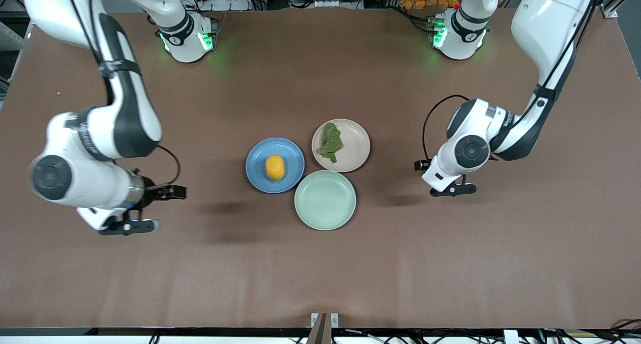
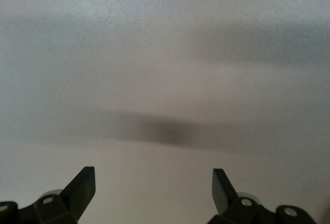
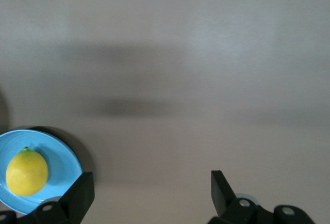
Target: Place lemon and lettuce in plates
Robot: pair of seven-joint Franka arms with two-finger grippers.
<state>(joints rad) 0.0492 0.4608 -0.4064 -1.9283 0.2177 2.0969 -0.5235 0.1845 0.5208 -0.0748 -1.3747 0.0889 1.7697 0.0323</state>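
Note:
The yellow lemon [image 1: 275, 167] lies in the blue plate [image 1: 258, 156]. The dark green lettuce [image 1: 331, 142] lies in the beige-pink plate [image 1: 356, 143], which stands beside the blue plate toward the left arm's end. My right gripper [image 1: 161, 209] is open and empty over bare table, off toward the right arm's end from the blue plate. Its wrist view [image 3: 152, 178] shows the lemon [image 3: 27, 172] in the blue plate [image 3: 64, 162] at the edge. My left gripper [image 1: 441, 179] is open and empty over bare table toward the left arm's end; its wrist view [image 2: 153, 175] shows only table.
An empty pale mint-green plate [image 1: 325, 200] stands nearer to the front camera, touching the other two plates. Brown table surface lies around the three plates on all sides.

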